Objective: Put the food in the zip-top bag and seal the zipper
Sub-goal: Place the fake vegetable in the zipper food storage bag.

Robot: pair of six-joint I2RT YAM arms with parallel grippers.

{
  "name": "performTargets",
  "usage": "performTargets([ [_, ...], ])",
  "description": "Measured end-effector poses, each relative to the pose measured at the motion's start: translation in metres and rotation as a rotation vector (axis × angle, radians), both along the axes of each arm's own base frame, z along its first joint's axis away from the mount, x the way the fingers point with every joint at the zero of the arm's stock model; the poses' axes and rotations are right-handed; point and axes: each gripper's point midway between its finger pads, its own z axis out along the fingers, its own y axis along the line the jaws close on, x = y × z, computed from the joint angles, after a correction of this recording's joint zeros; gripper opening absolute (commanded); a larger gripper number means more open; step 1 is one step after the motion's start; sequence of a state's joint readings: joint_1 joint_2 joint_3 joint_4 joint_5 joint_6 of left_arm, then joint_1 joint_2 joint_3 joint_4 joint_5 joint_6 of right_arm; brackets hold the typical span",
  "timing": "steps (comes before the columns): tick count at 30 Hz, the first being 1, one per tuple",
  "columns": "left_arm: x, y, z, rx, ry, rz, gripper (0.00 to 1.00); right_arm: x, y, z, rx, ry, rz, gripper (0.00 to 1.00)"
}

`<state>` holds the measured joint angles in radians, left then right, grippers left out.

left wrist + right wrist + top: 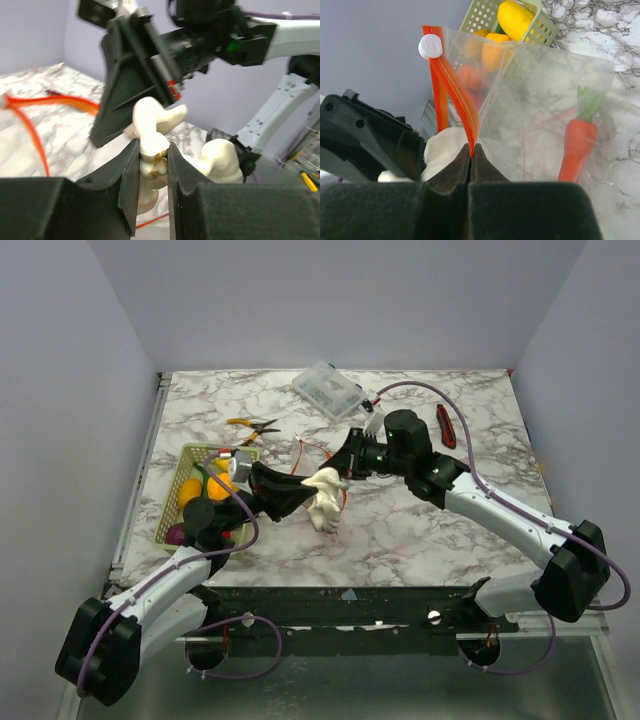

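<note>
Centrally, over the marble table (420, 530), the two arms meet. The left arm (165, 590) reaches from its near-left base away and to the right, passing the near-right corner of the basket (200, 447). Its left gripper (152, 149) points right, toward the middle of the table. The jaws are closed to a narrow gap on the garlic (150, 117), pinching part of the bulb while the rest of it bulges out on the near side of the fingers (127, 175). The right arm (500, 505) stretches from the near-right base toward the far left, and the right gripper (471, 150) faces the left one, just beside the garlic. Its jaws are pressed fully together on the zipper (452, 92), gripping the strip at one point (the white slider (430, 46) sits further along it, at the top of the wrist view). The bag (540, 90) is held up off the table by that grip, its clear wall spread out beyond the fingers, with the garlic right beside the strip. A carrot (577, 145) shows through the plastic, though whether it lies inside the bag or behind it cannot be told. The basket stands at the left of the table, holding a yellow lemon (516, 19) and other coloured food pieces.
</note>
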<state>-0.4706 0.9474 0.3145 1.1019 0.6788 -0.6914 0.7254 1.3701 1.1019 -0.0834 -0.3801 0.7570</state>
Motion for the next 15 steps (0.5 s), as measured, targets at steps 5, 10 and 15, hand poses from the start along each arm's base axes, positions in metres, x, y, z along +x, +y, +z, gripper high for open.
performTargets([
  [5,0.017,0.009,-0.017,0.072,0.116,0.119,0.0,-0.003,-0.005,0.009,-0.003,-0.047,0.002,0.0],
  [10,0.027,0.014,-0.043,0.163,0.282,0.184,0.0,-0.007,-0.003,0.019,0.029,-0.108,0.03,0.0],
  [15,0.04,0.018,-0.048,0.239,0.429,0.245,0.0,-0.012,0.002,0.016,0.044,-0.148,0.07,0.0],
])
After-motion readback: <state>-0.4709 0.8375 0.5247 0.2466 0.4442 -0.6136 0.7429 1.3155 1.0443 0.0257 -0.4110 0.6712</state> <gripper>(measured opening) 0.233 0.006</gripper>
